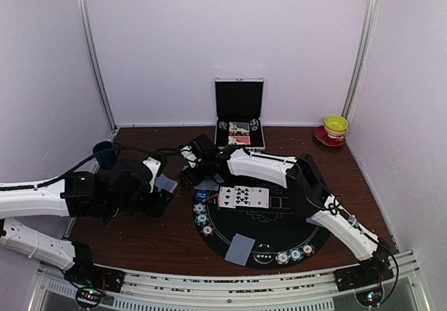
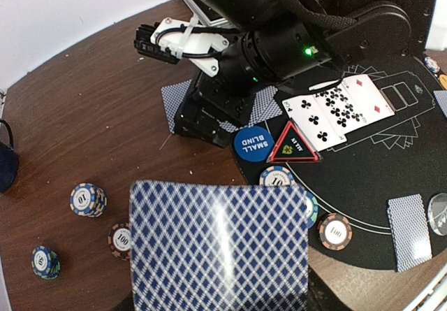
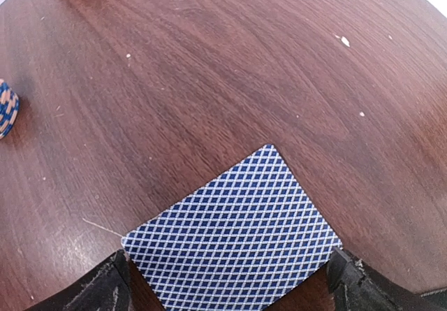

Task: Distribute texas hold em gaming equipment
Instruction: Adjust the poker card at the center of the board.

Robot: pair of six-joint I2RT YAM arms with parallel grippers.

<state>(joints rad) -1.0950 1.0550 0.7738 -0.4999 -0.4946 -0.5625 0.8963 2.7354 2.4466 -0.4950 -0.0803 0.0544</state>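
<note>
Your right jaws stand spread, a card [image 3: 230,237] flat between them: thin, slick, bendy, so pinch a lifted edge. Your left jaws pinch a second card [image 2: 220,244].

left wrist view, my notes: blue round button [image 2: 251,143] reads "small blind". chip stack [image 2: 87,199] on counter [image 2: 105,101]: "10". dark red chip [image 2: 122,240]: "100". orange-edged chip [image 2: 335,232] on black mat [image 2: 363,178]: "100". red triangle marker [image 2: 293,145]: unreadable to me.
</note>
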